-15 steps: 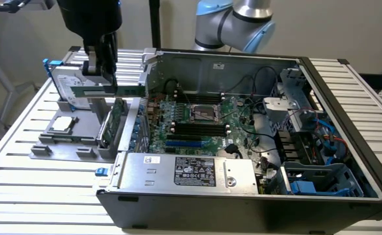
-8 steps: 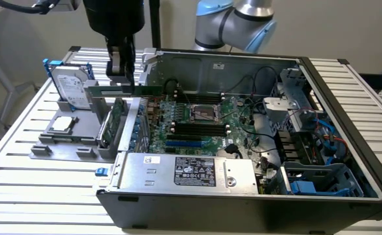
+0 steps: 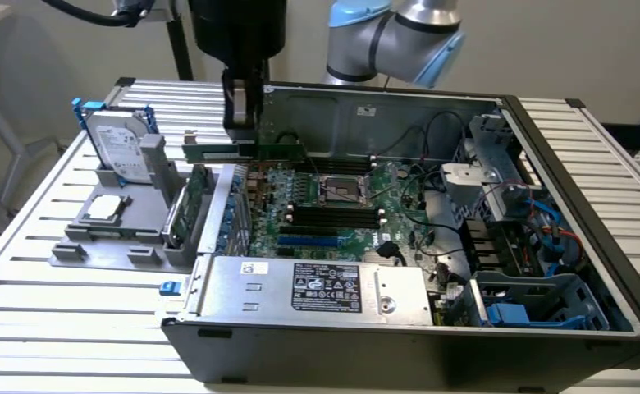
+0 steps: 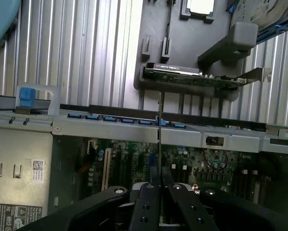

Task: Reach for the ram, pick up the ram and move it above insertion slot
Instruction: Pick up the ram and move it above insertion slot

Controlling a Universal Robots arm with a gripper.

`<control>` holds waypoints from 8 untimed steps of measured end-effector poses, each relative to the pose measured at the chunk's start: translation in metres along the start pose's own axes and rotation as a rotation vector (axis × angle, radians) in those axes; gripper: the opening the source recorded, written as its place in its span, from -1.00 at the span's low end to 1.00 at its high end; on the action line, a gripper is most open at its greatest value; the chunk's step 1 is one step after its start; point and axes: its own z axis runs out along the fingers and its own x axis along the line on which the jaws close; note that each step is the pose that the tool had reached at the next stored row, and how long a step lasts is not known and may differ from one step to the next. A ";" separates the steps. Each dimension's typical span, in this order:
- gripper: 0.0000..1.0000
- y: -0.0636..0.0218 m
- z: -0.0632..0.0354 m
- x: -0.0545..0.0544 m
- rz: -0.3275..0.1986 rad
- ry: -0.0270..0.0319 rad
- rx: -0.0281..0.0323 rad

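**Ram held edge-on above the open computer case**

The black gripper (image 3: 241, 135) hangs over the rear-left part of the open black computer case (image 3: 408, 345), its fingers closed flat on the long, narrow green circuit-board stick, the ram (image 3: 244, 152); the grip sits near the middle of the stick's length, so both ends jut out level to either side, which I judge keeps it from tipping.

In the wrist view the gripper (image 4: 159, 192) pinches the ram (image 4: 160, 130) so that it shows as a thin dark line running away from the fingers; the board is held on edge, contact edge downward, presumably to suit a slot that takes it vertically.

The ram is clear of the grey plastic parts tray (image 3: 107, 246) on the slatted metal table (image 3: 68, 320), where the larger green expansion card with its metal bracket (image 4: 202, 77) stands upright in its holder; below lies the green motherboard (image 3: 331, 205), whose long black memory slots (image 3: 331, 217) sit lower and toward the exterior view's right, so the stick seems not yet directly over them.
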 end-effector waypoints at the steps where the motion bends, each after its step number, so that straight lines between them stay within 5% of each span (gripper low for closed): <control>1: -0.74 -0.0045 -0.0002 0.000 -0.001 -0.0005 0.0000; 8: -0.74 -0.0362 -0.0014 0.003 -0.005 -0.0021 -0.0005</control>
